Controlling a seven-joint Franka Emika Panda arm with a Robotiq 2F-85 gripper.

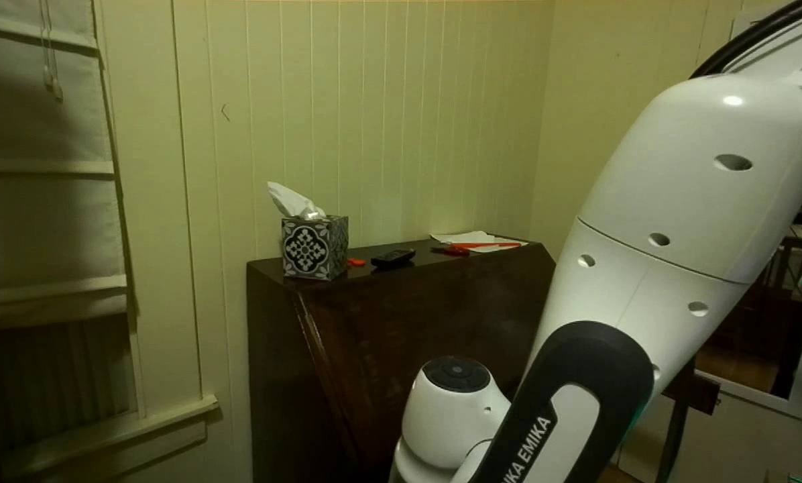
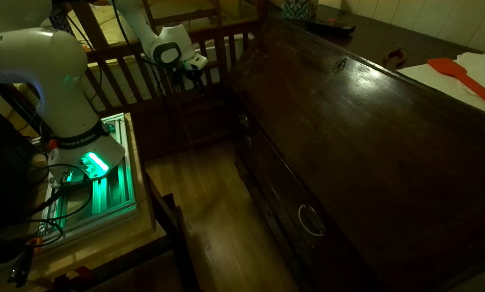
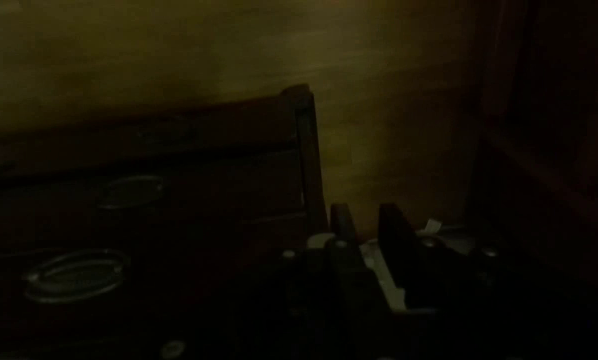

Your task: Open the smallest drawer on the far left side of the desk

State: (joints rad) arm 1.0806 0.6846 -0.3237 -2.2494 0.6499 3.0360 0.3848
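The dark brown slant-front desk stands in both exterior views (image 1: 428, 315) (image 2: 327, 134). Its drawer fronts lie below the sloping panel, very dark, with a round handle (image 2: 243, 120) at the far end and a larger oval handle (image 2: 311, 220) nearer. In the wrist view several drawers show at the left, with an oval metal handle (image 3: 76, 276) on one; which is the smallest I cannot tell. My gripper (image 3: 364, 209) is nearly closed, just right of the desk's side edge there. In an exterior view the gripper (image 2: 189, 85) hangs apart from the desk's far end.
On the desk top are a tissue box (image 1: 314, 248), a black remote (image 1: 393, 258), white paper (image 2: 483, 67) and a red spatula (image 2: 465, 79). A wooden slatted rail (image 2: 125, 85) stands behind the gripper. Wooden floor (image 2: 210, 202) lies between desk and robot base.
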